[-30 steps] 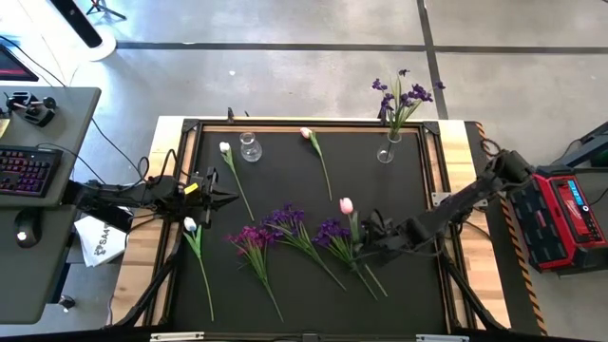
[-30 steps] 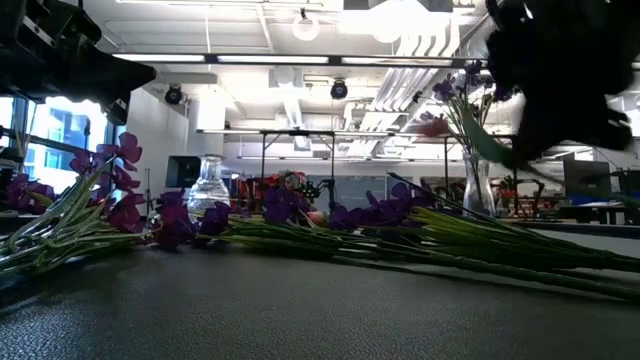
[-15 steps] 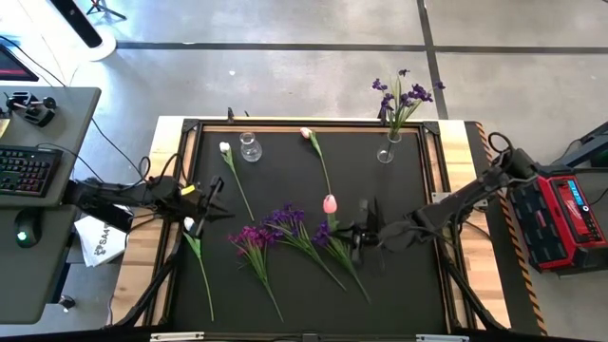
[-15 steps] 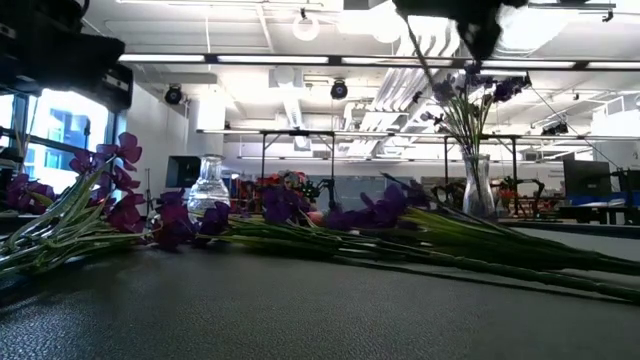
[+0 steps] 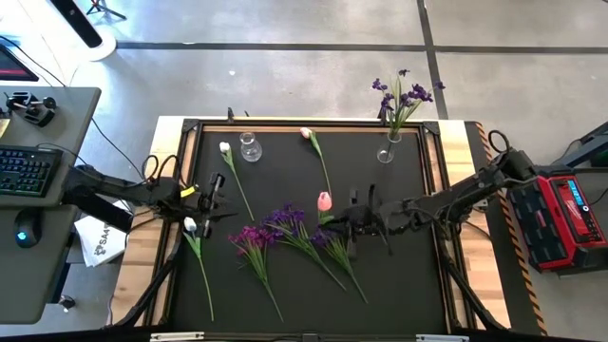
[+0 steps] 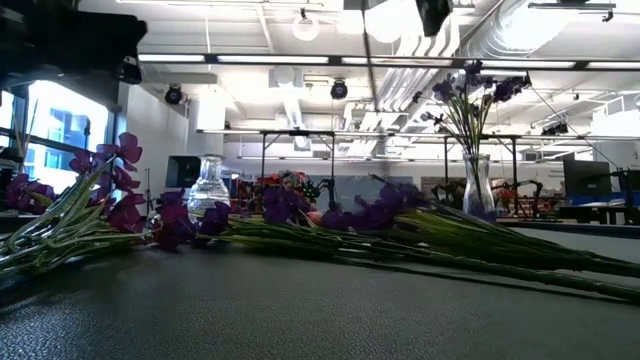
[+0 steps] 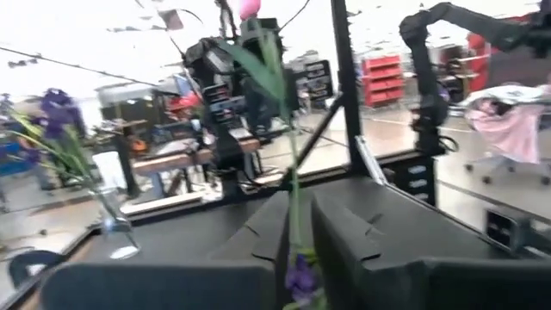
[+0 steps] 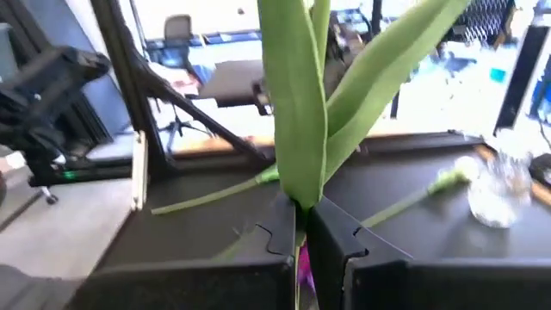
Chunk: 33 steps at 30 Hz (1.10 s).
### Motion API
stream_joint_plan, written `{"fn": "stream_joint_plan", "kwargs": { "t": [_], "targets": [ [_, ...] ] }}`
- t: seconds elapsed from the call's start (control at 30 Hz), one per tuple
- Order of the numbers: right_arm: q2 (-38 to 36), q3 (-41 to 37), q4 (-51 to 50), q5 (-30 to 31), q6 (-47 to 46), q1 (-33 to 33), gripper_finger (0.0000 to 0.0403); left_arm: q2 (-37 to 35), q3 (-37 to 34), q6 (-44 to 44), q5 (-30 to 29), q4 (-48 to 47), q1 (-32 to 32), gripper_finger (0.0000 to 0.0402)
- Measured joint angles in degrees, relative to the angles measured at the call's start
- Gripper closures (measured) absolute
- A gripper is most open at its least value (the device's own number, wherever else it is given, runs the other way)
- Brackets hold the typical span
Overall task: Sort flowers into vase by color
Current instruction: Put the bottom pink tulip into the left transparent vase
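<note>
My right gripper [image 5: 344, 220] [image 8: 301, 215] is over the mat's middle, shut on a pink tulip [image 5: 324, 200] whose bud and leaves rise above the fingers. My left gripper [image 5: 217, 195] [image 7: 299, 207] hovers shut near the mat's left edge, beside a white tulip [image 5: 190, 225] lying flat. Three purple blooms [image 5: 285, 220] lie on their sides mid-mat. Another white tulip [image 5: 225, 147] and another pink one [image 5: 306, 133] lie near the far edge. There a round glass vase [image 5: 250, 147] stands without flowers, and a slim vase [image 5: 387, 150] holds purple flowers. My right gripper pinches the pink tulip's stem just below its leaves [image 8: 301, 200] between the two fingers. The fingers lie level, coming from the table's right, across the stem. The tulip stands nearly upright, bud on top. Its lower stem [image 7: 295, 232] hangs toward the purple blooms; I cannot tell whether it touches them.
A raised frame [image 5: 285, 124] borders the black mat. A desk with a keyboard [image 5: 24, 169] stands off the left side and a red case [image 5: 568, 218] off the right. Bare mat shows along the near edge and between the two vases.
My right gripper has moved toward the table's left edge and risen, staying shut on the pink tulip. The tulip has been tilted up: then it was already held slanting in the air above the mat, and now it stands nearly upright.
</note>
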<state>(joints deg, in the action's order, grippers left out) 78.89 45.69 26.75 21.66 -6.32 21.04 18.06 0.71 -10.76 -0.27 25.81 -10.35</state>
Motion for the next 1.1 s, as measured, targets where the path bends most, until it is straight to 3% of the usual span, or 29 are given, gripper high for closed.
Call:
{"fn": "stream_joint_plan", "kwargs": {
  "t": [0.23,0.37,0.43,0.77,1.1],
  "targets": [
    [0.00,0.00,6.44,-2.59,4.86,-2.66,0.0403,6.37,1.37,0.01,-5.90,5.68,0.04,0.0256],
    [0.68,0.00,8.12,-3.25,5.17,-4.32,0.0403,10.15,4.71,2.70,-14.20,7.21,0.04,0.0214],
    [1.85,0.00,9.56,-3.26,5.59,-5.06,0.0403,12.07,6.29,2.80,-15.53,7.15,0.10,0.0201],
    [7.35,0.00,17.27,-3.28,6.34,-7.70,0.0403,26.93,13.55,3.18,-12.81,7.07,1.38,0.0190],
    [8.11,0.00,22.66,-3.24,8.31,-8.02,0.0403,41.15,23.41,6.02,0.53,7.11,6.95,0.0190]
  ]
}}
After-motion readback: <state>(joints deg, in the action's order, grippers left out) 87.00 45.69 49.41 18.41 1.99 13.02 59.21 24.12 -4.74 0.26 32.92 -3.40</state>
